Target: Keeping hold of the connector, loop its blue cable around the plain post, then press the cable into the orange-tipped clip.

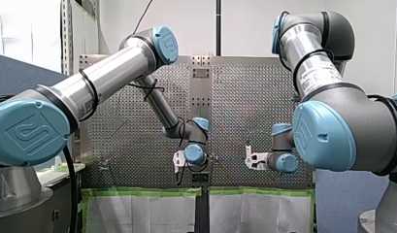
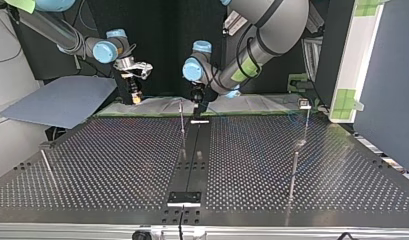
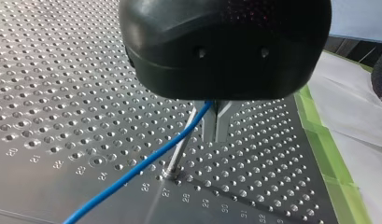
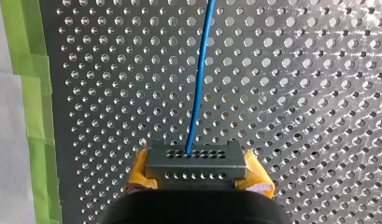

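Observation:
A grey connector [image 4: 195, 163] with rows of small holes sits between the yellow pads [image 4: 258, 179] of my right gripper [image 4: 198, 176], which is shut on it. Its blue cable [image 4: 198, 84] runs straight ahead over the perforated plate. My left gripper [image 3: 215, 137], black with metal fingers, is shut on the blue cable [image 3: 132, 172] just beside a plain metal post [image 3: 181, 149]. In the top view my left gripper [image 2: 198, 102] hangs close to that post [image 2: 182, 127], and my right gripper [image 2: 136, 95] is off to its left, above the table's far edge.
Green tape [image 3: 328, 154] and white sheeting border the plate on the arms' side. More thin posts stand at the top view's right [image 2: 294, 172] and left [image 2: 47, 167]. One far-right post carries a small head [image 2: 305, 104]. A black strip [image 2: 192, 160] runs down the table's middle.

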